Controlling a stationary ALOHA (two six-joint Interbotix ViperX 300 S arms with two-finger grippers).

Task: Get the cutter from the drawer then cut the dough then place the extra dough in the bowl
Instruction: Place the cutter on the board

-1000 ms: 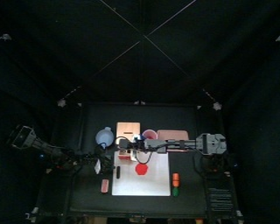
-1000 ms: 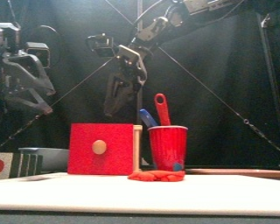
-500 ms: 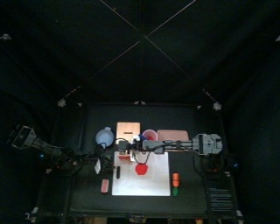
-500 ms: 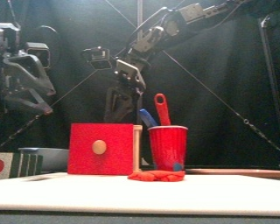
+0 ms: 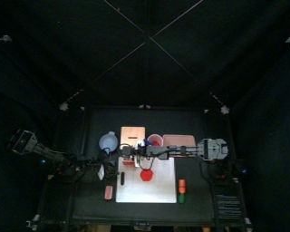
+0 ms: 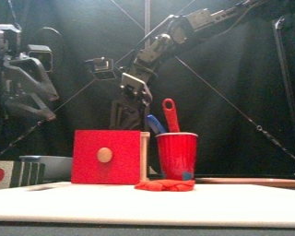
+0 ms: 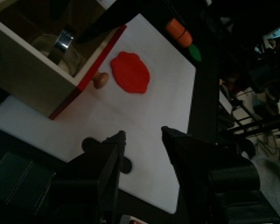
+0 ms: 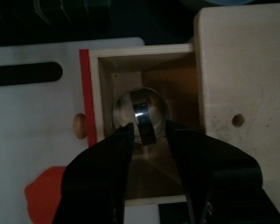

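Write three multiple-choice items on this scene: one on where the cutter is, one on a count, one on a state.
1. Where does the metal cutter lie relative to the wooden box's drawer?
A. On top of the box
B. Inside it
C. On the table in front of it

2. How many toy knives stand in the red cup?
A. None
B. One
C. Two

3. How does the left tool stand?
A. Open, holding nothing
B. Shut, holding nothing
C. Shut on the cutter

Answers:
1 B: the right wrist view shows the cutter between the walls of the pulled-out drawer.
2 C: a blue knife and a red knife rise from the cup in the front view.
3 A: the left wrist view shows its jaws apart with nothing between them.
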